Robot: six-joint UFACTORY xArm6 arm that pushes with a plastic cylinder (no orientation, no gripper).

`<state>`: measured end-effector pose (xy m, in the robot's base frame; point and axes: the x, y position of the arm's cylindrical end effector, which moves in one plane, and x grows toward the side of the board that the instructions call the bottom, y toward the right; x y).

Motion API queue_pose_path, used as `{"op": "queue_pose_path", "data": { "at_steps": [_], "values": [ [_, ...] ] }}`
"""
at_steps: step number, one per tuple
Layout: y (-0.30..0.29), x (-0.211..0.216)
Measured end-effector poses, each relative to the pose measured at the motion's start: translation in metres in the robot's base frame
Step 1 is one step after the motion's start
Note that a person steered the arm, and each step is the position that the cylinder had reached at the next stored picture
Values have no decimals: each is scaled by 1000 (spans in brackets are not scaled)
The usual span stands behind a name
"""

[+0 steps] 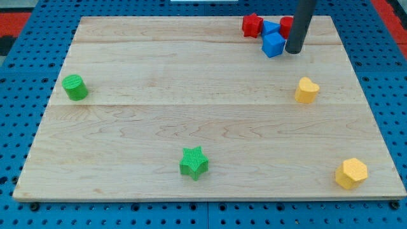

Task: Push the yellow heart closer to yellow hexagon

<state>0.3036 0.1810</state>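
Note:
The yellow heart (pixel 307 90) lies at the view's right, about mid-height on the wooden board (pixel 159 127). The yellow hexagon (pixel 351 173) lies near the board's bottom right corner, well apart from the heart. My tip (pixel 294 51) stands near the top right, just right of a blue cube (pixel 274 44) and above the yellow heart with a gap between them.
A red star-like block (pixel 252 25), a second blue block (pixel 270 28) and a red block (pixel 287 25) partly hidden behind the rod cluster at the top right. A green cylinder (pixel 75 87) sits at the left edge. A green star (pixel 194 163) lies at bottom centre.

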Motion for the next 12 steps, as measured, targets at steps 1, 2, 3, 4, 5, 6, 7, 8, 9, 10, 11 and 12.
{"op": "queue_pose_path", "data": {
  "at_steps": [1, 2, 3, 4, 5, 6, 7, 8, 9, 10, 11, 12],
  "values": [
    [15, 12],
    [33, 54],
    [34, 90],
    [25, 108],
    [22, 110],
    [22, 110],
    [-1, 110],
    [-37, 109],
    [-57, 118],
    [-42, 149],
    [-61, 130],
    [-70, 134]
  ]
}}
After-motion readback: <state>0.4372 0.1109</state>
